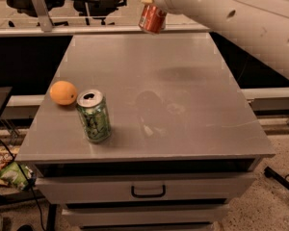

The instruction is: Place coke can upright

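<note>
At the left edge of the tabletop [197, 109] sits an orange [63, 92], and just beside it, nearer the front, a green can [93, 116] stands upright with its opened top showing. Both are well apart from where I am working.

Further right, high over the far edge, my gripper [151, 5] hangs with its fingers closed around the coke can [151, 19], which is clear of the surface and touches nothing but me. Its long axis runs close to vertical but leans a little, the lower end swung slightly to the left. I cannot tell which end is the top.

The risks, as I judge them: if I let go with that lean uncorrected, or before the base meets the surface, the can may tip and roll, and the far edge is near. Setting it down too close to that edge invites a fall behind the cabinet. My arm [241, 18] reaches in from the right, so I should come down in the bare middle.
</note>
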`<action>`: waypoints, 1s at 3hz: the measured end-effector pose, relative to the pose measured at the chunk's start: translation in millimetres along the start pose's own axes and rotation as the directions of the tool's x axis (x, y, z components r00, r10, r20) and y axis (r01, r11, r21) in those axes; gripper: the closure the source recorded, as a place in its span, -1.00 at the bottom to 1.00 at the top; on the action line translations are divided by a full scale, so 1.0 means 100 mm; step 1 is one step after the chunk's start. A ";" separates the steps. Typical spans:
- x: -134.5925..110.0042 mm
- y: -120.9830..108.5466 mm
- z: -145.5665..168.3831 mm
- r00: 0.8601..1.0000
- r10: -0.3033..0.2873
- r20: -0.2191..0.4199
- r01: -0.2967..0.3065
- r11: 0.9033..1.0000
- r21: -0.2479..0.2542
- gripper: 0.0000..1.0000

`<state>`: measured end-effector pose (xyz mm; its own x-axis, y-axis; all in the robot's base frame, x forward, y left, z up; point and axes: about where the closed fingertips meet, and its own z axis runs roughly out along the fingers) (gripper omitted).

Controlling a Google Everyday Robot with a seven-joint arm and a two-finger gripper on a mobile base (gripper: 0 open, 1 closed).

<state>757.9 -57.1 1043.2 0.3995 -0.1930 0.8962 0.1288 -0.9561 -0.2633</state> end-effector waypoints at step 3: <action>-0.55 0.10 0.30 0.956 -0.274 -0.103 0.284 0.954 0.101 0.77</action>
<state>764.5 -49.3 980.7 0.2536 0.0544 0.9658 0.3275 -0.9443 -0.0328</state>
